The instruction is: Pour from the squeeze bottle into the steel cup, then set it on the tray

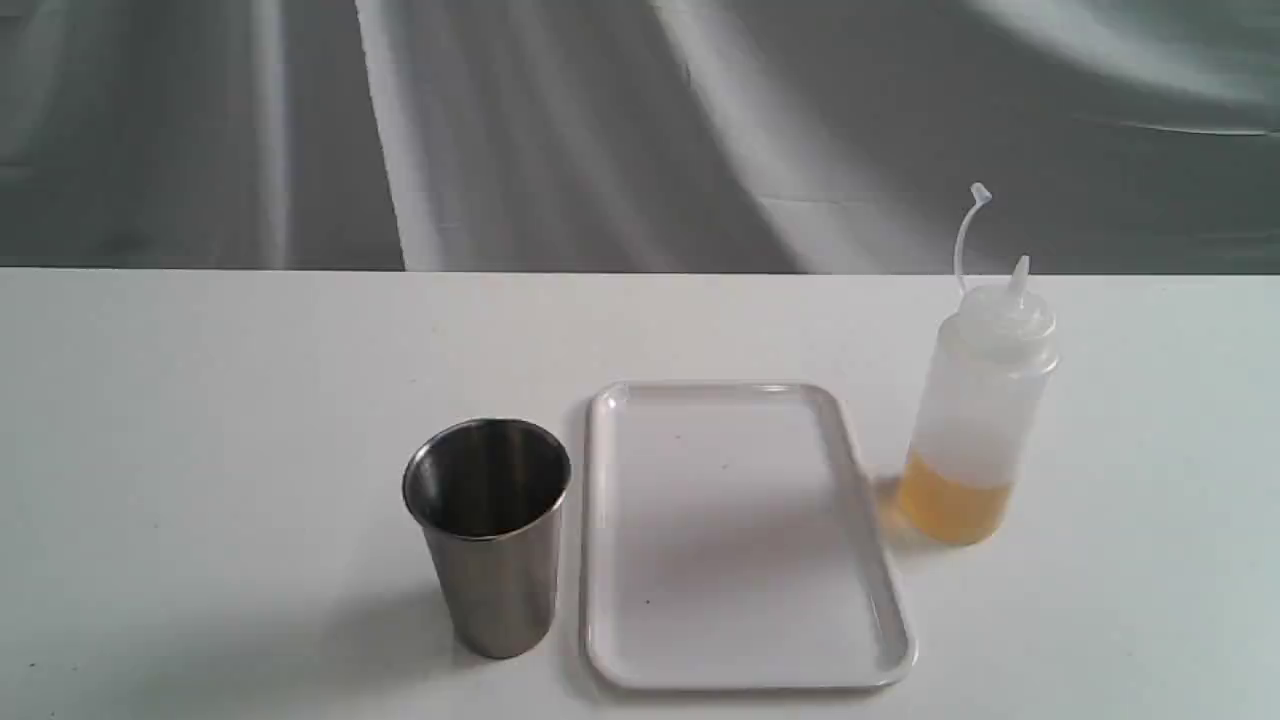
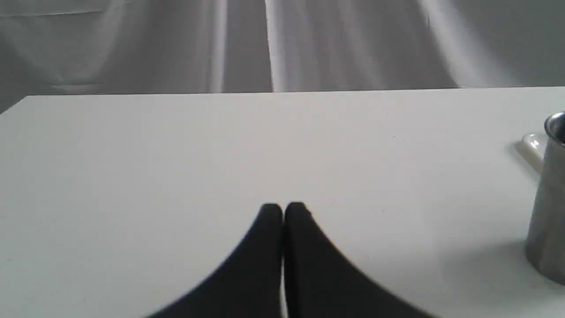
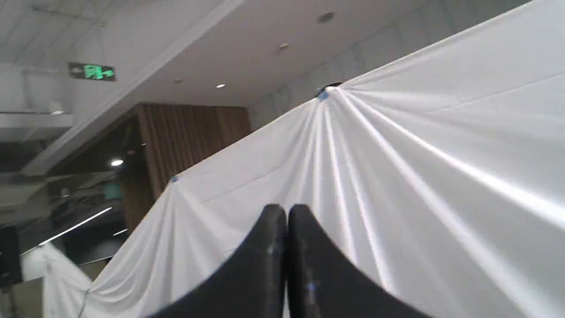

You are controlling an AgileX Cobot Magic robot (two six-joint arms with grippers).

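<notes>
Where the exterior view looks across the white desk (image 1: 200, 450), three things stand in a row in front of a grey draped cloth (image 1: 600, 130). The steel cup (image 1: 490, 540) is upright on the left, mouth open to the camera, just beside the left rim of the tray (image 1: 735, 520). The tray lies flat in the middle with its long sides running away from the camera. The squeeze bottle (image 1: 975, 420) stands upright on the desk just beside the tray's right rim, a little farther back than the cup. Its cap is off the nozzle and hangs on the thin strap curling above it, and amber liquid fills only its lowest part.

The left hand (image 2: 283, 212) is closed, its two dark fingers together with a hairline slit between them and nothing held. It hangs low over bare desk, with the cup well apart from it at the edge of the left wrist view (a corner of the tray peeks out behind the cup). The right hand (image 3: 287, 214) is likewise closed on nothing and is tilted upward, so its camera shows the draped cloth, the ceiling and a green exit sign (image 3: 92, 72).
</notes>
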